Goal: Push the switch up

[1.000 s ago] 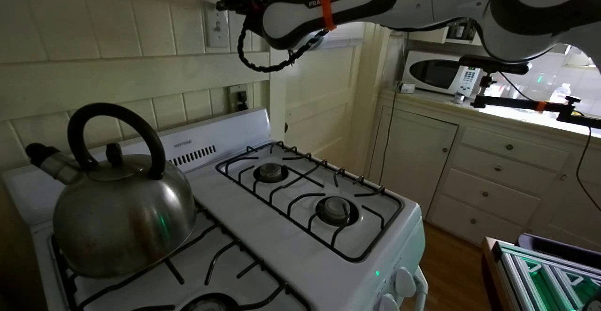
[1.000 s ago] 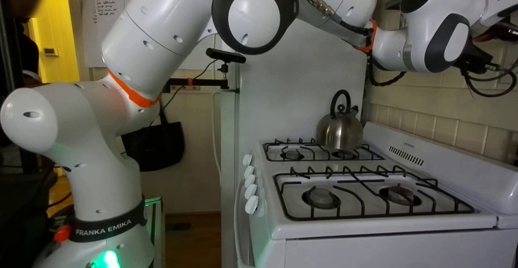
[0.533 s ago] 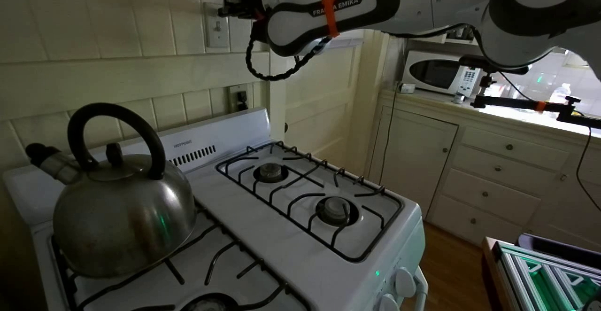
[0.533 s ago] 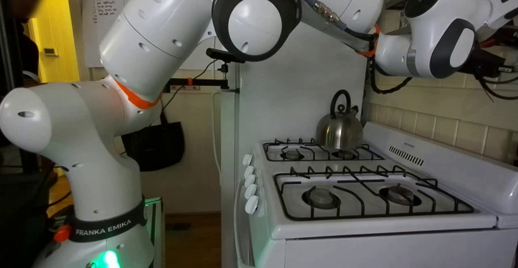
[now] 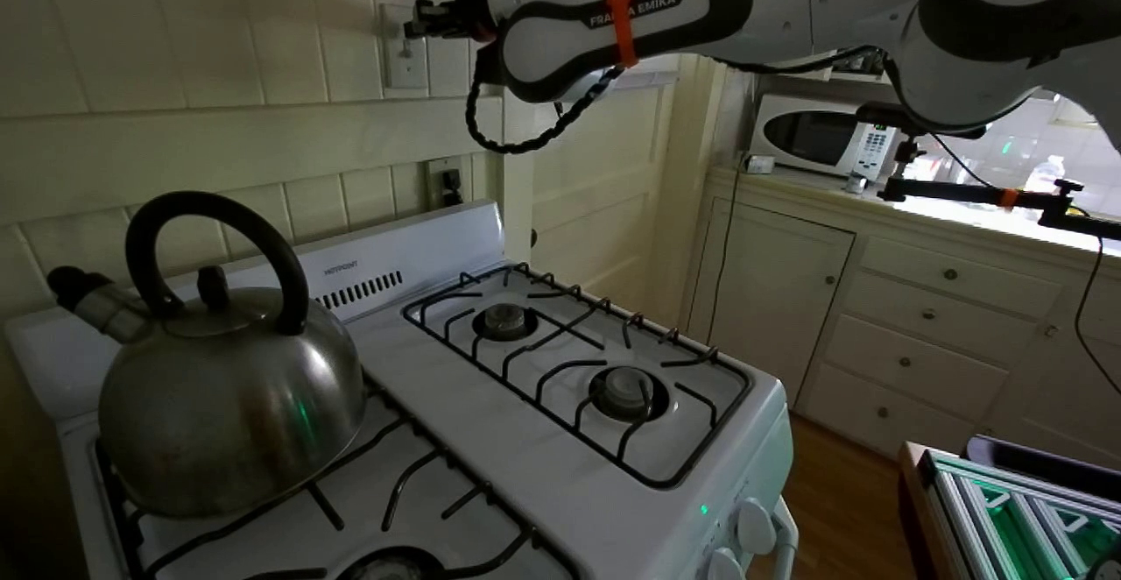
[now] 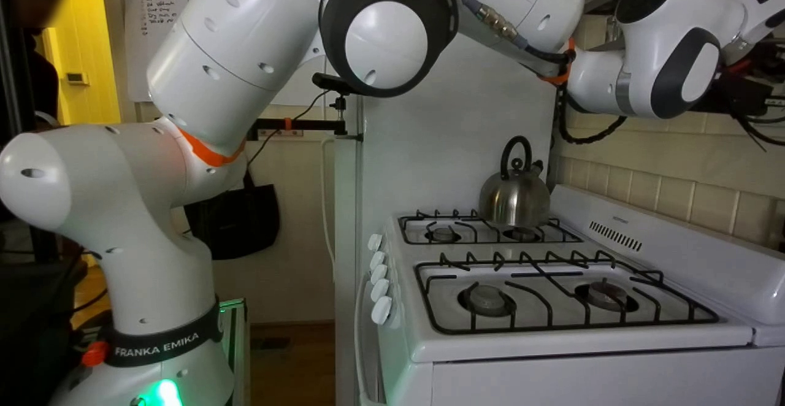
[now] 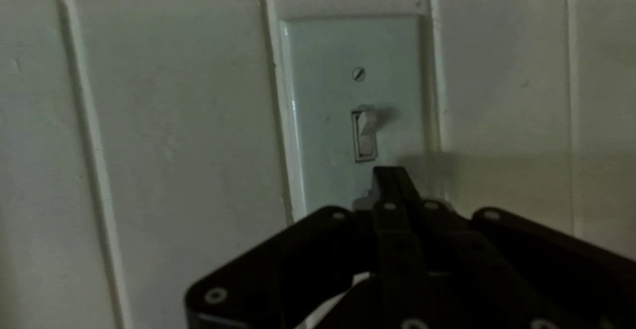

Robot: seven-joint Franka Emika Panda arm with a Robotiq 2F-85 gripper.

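The switch is a cream-white plate (image 5: 405, 72) on the panelled wall, seen in an exterior view. In the wrist view its plate (image 7: 323, 95) fills the middle, and its small toggle (image 7: 367, 123) leans toward the picture's top. The wrist picture seems upside down against the exterior view, so the toggle appears to be down. My gripper (image 5: 415, 21) is in front of the plate's upper part, level with or just above the toggle. In the wrist view the gripper's fingertips (image 7: 389, 168) are together with nothing between them. Whether they touch the plate is unclear.
A white stove (image 5: 473, 405) with black grates stands below, and a steel kettle (image 5: 228, 396) sits on it. An outlet with a black plug (image 5: 448, 184) is on the wall below the switch. A ledge board (image 5: 263, 146) runs below the plate.
My gripper has come down from higher on the wall to just above the toggle. The kettle and stove have not moved.
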